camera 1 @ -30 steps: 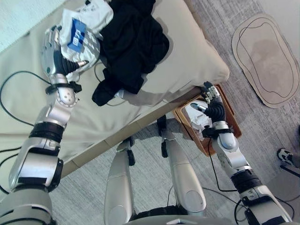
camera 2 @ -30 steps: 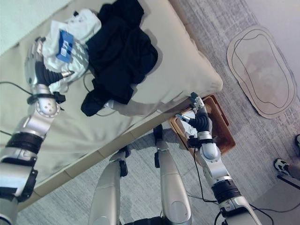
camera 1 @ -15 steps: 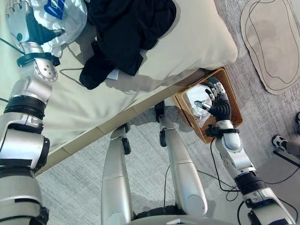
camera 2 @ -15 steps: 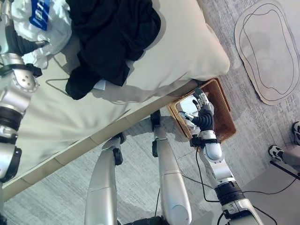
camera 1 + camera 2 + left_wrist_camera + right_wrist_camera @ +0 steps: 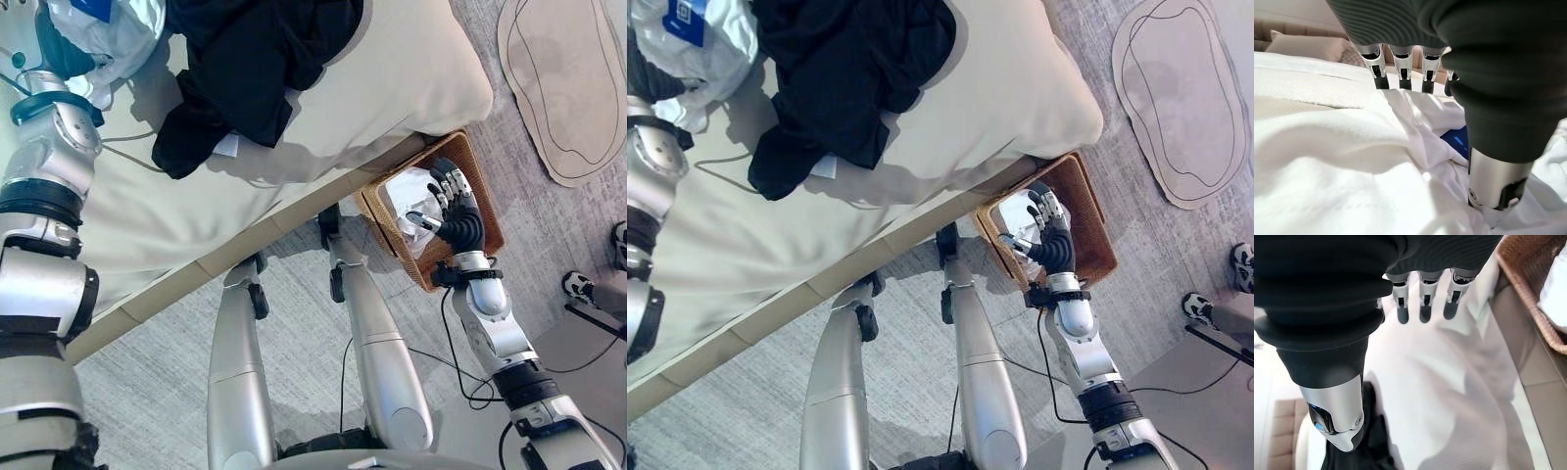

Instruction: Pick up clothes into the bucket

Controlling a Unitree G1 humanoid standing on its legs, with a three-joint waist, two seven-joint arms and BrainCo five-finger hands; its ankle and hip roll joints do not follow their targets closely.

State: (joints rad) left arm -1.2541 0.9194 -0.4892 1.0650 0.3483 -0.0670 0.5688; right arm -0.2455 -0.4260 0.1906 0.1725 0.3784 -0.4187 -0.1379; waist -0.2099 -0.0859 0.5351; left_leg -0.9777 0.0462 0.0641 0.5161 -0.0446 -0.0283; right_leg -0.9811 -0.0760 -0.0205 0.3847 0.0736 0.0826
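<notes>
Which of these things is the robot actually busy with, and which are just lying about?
Part of the job: white garment under the left hand, black clothes on the bed, wicker basket, right hand above it.
Lying about: floor mat, a person's shoe.

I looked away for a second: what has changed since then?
The right hand has moved from the basket's far edge to over the white cloth inside it, fingers spread. The camera shifted too. The left hand stays on the white garment; the black clothes still lie on the bed.
</notes>
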